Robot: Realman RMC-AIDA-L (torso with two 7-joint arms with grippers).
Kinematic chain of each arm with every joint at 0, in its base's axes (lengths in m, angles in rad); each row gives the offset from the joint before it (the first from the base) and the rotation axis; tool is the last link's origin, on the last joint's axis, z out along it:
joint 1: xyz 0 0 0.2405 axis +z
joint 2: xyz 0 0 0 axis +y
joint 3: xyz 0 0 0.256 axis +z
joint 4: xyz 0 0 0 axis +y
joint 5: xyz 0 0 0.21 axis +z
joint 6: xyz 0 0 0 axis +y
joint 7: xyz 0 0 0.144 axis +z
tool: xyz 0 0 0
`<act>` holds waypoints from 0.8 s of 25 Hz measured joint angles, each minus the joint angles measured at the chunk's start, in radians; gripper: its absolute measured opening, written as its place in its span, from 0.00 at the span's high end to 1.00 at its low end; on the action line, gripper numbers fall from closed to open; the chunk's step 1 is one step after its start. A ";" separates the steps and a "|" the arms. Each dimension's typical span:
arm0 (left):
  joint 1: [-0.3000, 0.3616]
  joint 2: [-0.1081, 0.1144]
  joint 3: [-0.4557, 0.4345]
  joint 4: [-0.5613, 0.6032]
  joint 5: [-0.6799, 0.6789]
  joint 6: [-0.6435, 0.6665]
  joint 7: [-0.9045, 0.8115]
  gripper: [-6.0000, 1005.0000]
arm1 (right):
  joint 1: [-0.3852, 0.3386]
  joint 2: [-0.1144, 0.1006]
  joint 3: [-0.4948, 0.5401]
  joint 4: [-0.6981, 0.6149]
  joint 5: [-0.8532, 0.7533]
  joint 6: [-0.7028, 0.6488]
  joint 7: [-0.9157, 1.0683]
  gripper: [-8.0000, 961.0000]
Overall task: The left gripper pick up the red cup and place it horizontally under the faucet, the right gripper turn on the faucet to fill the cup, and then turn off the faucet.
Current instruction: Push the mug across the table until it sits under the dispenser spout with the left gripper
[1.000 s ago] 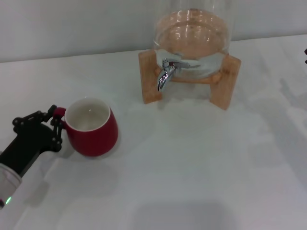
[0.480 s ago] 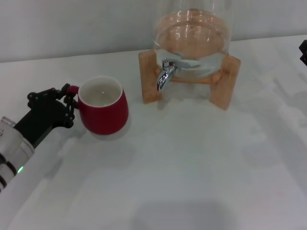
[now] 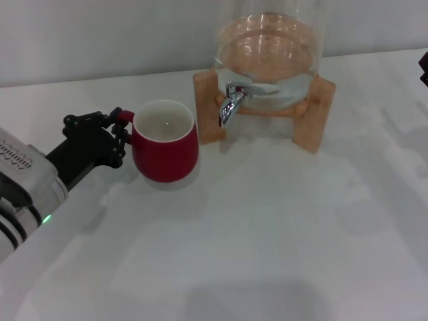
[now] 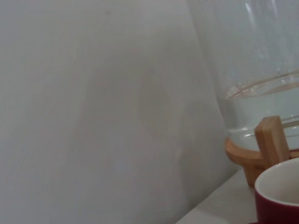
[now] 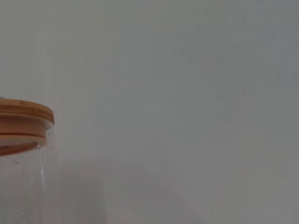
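The red cup (image 3: 164, 148) stands upright just left of the wooden stand, its white inside showing. My left gripper (image 3: 122, 131) is shut on the cup's small handle on its left side. The cup's rim also shows in the left wrist view (image 4: 279, 196). The chrome faucet (image 3: 231, 103) juts from the front of the glass water jar (image 3: 267, 53), to the right of the cup and higher than its rim. Only a black tip of my right gripper (image 3: 424, 68) shows at the far right edge.
The jar rests on a wooden stand (image 3: 314, 114) at the back of the white table (image 3: 267, 234). The stand's left leg (image 3: 206, 114) is right beside the cup. The jar's wooden lid (image 5: 23, 122) shows in the right wrist view.
My left gripper has carried the cup to the right and toward the back, from the table's left side to just beside the stand. The right gripper's tip has come slightly further into view at the right edge.
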 joint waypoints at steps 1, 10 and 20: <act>-0.004 -0.001 0.000 0.001 0.005 -0.005 -0.003 0.90 | 0.000 0.000 0.000 0.000 0.000 -0.002 0.000 0.10; -0.031 -0.008 -0.001 0.022 0.088 -0.069 -0.037 0.90 | 0.000 0.000 0.000 0.000 -0.002 -0.019 0.009 0.10; -0.040 -0.009 -0.001 0.059 0.179 -0.108 -0.081 0.90 | -0.006 0.000 -0.001 0.000 -0.003 -0.028 0.009 0.10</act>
